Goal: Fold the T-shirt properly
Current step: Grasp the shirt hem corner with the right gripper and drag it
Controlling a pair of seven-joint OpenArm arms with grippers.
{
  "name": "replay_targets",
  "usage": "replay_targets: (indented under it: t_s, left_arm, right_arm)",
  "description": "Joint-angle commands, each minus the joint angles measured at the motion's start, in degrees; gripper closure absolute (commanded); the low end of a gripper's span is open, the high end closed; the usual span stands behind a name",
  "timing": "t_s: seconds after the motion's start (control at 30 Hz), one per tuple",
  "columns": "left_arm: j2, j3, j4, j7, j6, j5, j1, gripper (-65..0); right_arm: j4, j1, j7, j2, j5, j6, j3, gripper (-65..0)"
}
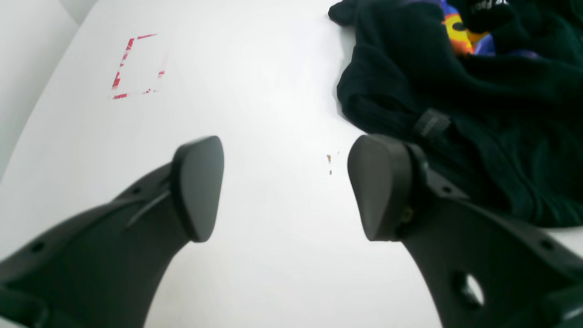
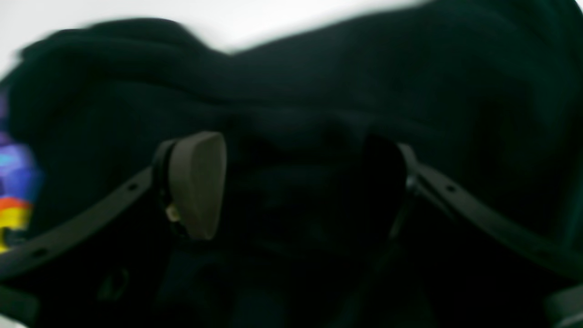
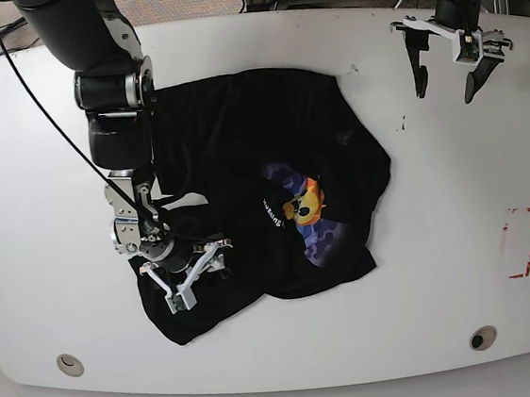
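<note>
Right gripper (image 3: 197, 269) low over T-shirt (image 3: 242, 163), jaws spread wide, pads either side of dark cloth near shirt's front-left hem; nothing pinched between them. Left gripper (image 3: 448, 67) near desk's (image 3: 31, 138) far right corner, jaws wide apart, empty, above bare white top, well apart from shirt. T-shirt black, crumpled, lying unfolded across desk's middle toward left side; yellow-orange face print, purple-blue patch and white lettering face up near its centre-right. Red dashed rectangle (image 3: 521, 242) marked by desk's right edge.
</note>
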Motion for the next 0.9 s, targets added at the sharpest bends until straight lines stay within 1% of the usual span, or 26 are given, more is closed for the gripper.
replay_targets:
  t_s: [0.0,0.2,0.53,0.6,0.87]
  left_arm:
    - [-0.28,-0.53,0.82,-1.18,0.40,-0.34,0.38,-42.3]
    - [-0.26,-0.53,0.83,-1.19,0.40,-0.35,0.28,-42.4]
    - [-0.24,-0.22,1.04,-1.28,0.26,-0.28,0.27,-42.1]
    - [-0.28,-0.62,0.79,-1.10,0.12,-0.28,-0.02,-42.1]
    - [-0.26,-0.58,0.81,-1.13,0.07,-0.27,-0.10,-42.2]
  right_arm:
    - [-2.01,2.07,1.87,1.28,1.01,0.41,0.00,-44.7]
    - [-4.66,2.47,2.88,1.86,1.12,1.22,-0.16,-44.5]
    - [-4.23,2.29,1.16,1.51,0.43,3.50,-0.63,-44.6]
    - [-4.69,1.45,1.07,1.09,0.61,4.70,-0.34,-44.5]
    - [-4.45,0.03,1.22,-0.46,0.00,5.06,0.42,-42.3]
